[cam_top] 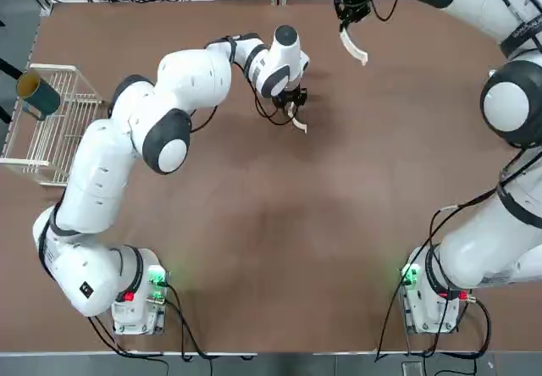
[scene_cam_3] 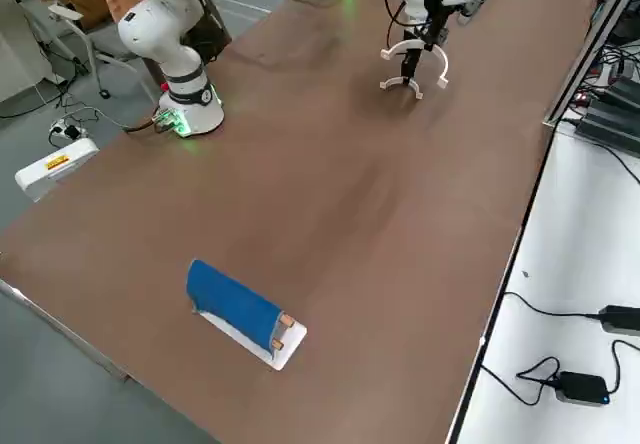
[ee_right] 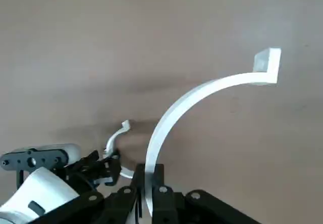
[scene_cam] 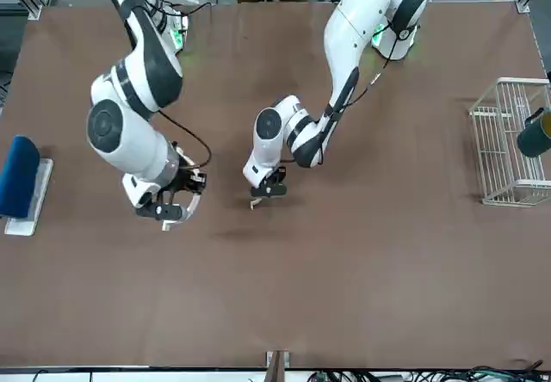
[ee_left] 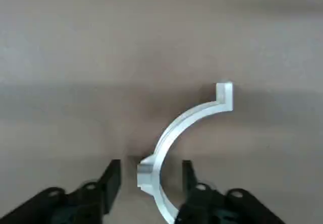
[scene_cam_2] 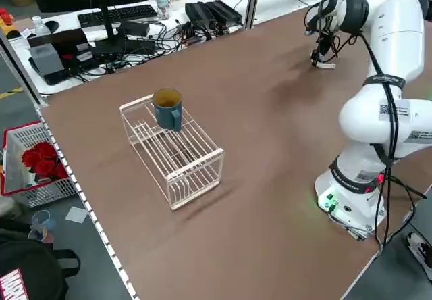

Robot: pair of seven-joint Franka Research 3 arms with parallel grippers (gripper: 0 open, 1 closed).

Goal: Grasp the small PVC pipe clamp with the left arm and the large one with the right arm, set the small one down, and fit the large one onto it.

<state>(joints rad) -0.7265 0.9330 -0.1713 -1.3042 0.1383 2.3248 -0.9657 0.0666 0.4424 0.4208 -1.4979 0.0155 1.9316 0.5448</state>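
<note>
The small PVC pipe clamp, a tight white arc, sits low at the table in the far middle. My left gripper straddles it, open, with a gap at each finger. The large clamp is a wider white arc. My right gripper is shut on its middle and holds it in the air near the table's far edge. In the front view the right gripper hangs to the left of the left gripper. The right wrist view looks down past the large clamp at the small clamp.
A white wire rack with a teal mug on it stands at the table's left edge. A blue object on a white base lies at the robot's right side. Cables and gear crowd the bench beyond the far edge.
</note>
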